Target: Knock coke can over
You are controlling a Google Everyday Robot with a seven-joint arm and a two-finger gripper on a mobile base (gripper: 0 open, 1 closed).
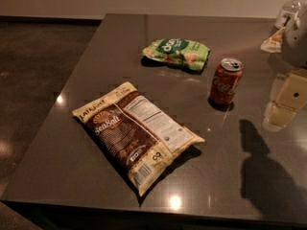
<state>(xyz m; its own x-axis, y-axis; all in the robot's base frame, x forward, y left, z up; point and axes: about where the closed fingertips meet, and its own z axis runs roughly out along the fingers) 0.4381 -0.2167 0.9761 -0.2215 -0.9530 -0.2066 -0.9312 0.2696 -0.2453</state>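
Observation:
The coke can (225, 82) is a small red can with white script and a silver top. It stands upright on the dark table (96, 56), right of centre. My gripper (286, 98) is at the right edge of the view, a pale yellowish block hanging just right of the can, with a clear gap between them. It casts a dark shadow on the table in front of it.
A large brown chip bag (136, 133) lies flat front left of the can. A green snack bag (177, 53) lies behind the can to the left. Pale arm parts (292, 23) fill the far right corner. The table's front edge runs along the bottom.

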